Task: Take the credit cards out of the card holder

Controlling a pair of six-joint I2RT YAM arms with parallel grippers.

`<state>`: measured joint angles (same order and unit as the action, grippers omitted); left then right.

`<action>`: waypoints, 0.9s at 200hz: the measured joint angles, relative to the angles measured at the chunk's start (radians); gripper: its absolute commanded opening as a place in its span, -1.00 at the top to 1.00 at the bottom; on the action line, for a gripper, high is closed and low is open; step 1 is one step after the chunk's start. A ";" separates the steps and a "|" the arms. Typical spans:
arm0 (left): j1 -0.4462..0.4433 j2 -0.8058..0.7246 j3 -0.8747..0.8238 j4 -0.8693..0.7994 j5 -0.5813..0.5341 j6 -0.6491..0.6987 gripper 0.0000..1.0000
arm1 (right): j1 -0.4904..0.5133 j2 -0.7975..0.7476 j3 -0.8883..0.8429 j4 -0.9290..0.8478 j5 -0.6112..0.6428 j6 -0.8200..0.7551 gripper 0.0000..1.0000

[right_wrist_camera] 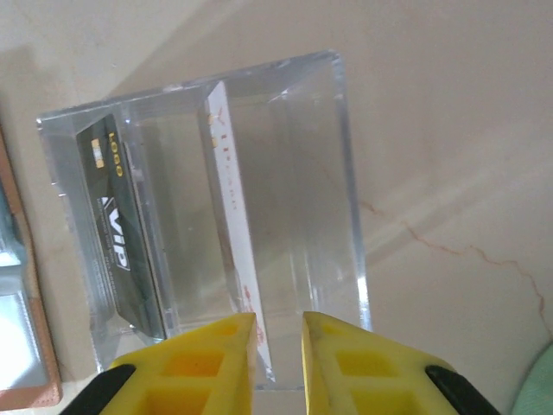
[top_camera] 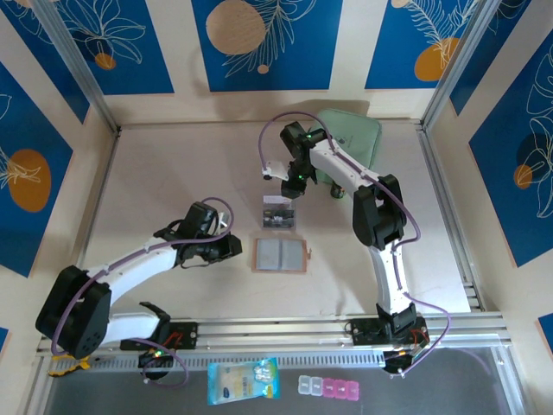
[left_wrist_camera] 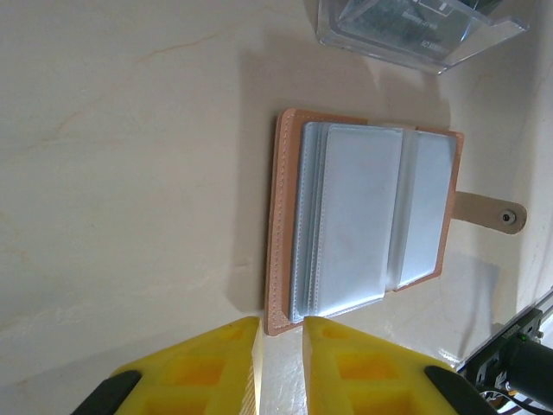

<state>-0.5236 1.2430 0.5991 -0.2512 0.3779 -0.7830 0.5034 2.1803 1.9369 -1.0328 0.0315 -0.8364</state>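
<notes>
Right wrist: dark card point(right_wrist_camera: 121, 242) reads "VIP", "LOGO"; left gripper point(left_wrist_camera: 281, 363), right gripper point(right_wrist_camera: 279, 363) parted, empty

Behind the card holder point(top_camera: 280, 256): clear box point(top_camera: 278, 213) stands near, leaving me only a narrow strip.
Right of it: snap tab point(left_wrist_camera: 488, 213) juts out, then bare table point(top_camera: 346, 277); I pass freely.
Near side: open table.
Far behind, right: green pouch point(top_camera: 350, 143), well apart.

Tabletop point(top_camera: 173, 164): pale beige, faintly veined, evenly lit, centre of frame. Walls: cream, with blue panels point(top_camera: 259, 43) bearing white leaf outlines and orange discs, along top and sides. Aluminium rail point(top_camera: 302, 327) across the lower edge, dark grey strip point(top_camera: 484, 380) beneath.
</notes>
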 measured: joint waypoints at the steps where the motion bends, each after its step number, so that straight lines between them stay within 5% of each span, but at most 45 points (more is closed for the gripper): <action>1: 0.000 0.000 0.000 0.000 0.000 0.000 0.59 | 0.000 0.000 0.000 0.001 0.000 0.000 0.56; 180: 0.001 0.000 0.000 0.000 0.000 0.000 0.59 | 0.032 -0.016 -0.085 0.152 0.047 0.082 0.40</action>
<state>-0.5228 1.2430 0.5991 -0.2512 0.3779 -0.7830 0.5350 2.1647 1.8519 -0.8806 0.0784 -0.7544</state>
